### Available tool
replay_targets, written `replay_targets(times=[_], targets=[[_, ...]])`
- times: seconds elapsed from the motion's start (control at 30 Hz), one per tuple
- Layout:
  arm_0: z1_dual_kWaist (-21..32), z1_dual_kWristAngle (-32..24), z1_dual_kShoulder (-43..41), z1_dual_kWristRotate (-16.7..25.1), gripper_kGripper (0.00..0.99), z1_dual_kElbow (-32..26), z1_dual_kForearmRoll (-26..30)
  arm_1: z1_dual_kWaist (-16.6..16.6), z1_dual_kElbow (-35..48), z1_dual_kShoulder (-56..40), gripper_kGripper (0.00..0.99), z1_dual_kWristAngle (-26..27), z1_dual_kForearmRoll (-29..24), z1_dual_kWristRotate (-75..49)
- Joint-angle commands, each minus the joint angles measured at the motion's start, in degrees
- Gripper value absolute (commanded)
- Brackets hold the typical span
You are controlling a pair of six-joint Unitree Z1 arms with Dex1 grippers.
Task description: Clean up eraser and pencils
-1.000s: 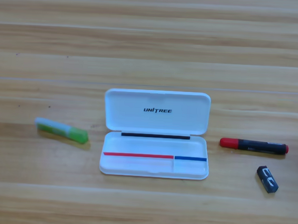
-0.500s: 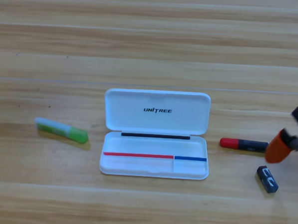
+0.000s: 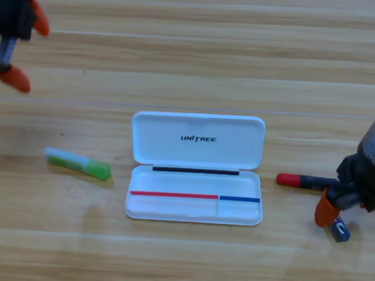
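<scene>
- A wooden table of pale planks is filling the whole high view; its grain is running left to right.
- The eraser, a stubby black block with white markings, is lying on the table near the right edge, well right of the case and just below the black pencil; only its lower part is showing, since an orange jaw is covering its upper left end.
- The right gripper is reaching in from the right edge and pointing down at the eraser; one orange jaw is showing, touching or just over the eraser; the other jaw is hidden behind the black body, so I cannot tell whether the jaws are spread or pressed together.
- The black pencil with the red end is lying flat, red tip toward the case and just right of it; its far end is hidden under the right gripper.
- The white case is sitting open at the middle, lid folded back toward the top, tray toward the bottom.
- The green pencil is lying well left of the case, slightly tilted, pale end to the left.
- The left gripper is hanging at the upper left corner, well apart from the green pencil; its two orange jaws are spread wide, holding nothing.
</scene>
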Motion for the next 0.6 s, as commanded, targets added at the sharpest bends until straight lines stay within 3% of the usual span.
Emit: replay_targets(times=[0.03, 0.1, 0.3, 0.43, 0.6], targets=[[1.1, -1.7, 3.9, 1.7, 0.923, 4.2, 0.3, -1.4, 0.9, 4.9, 0.856, 1.0, -1.2, 0.7], [1.0, -1.8, 3.9, 1.6, 0.923, 5.0, -0.4, -1.4, 0.9, 5.4, 0.813, 1.0, -1.2, 0.6], [-0.6, -2.1, 4.6, -0.2, 0.922, 8.1, -4.6, -1.4, 1.1, 6.4, 0.805, 1.0, -1.2, 1.4], [-1.8, -2.5, 7.3, -0.4, 0.920, 8.1, -4.7, -1.4, 1.1, 6.6, 0.568, 1.0, -1.6, 1.1], [-2.9, -3.6, 10.8, -0.8, 0.922, 6.6, -4.4, -1.4, 1.3, 6.6, 0.133, 1.8, -1.9, 0.6]])
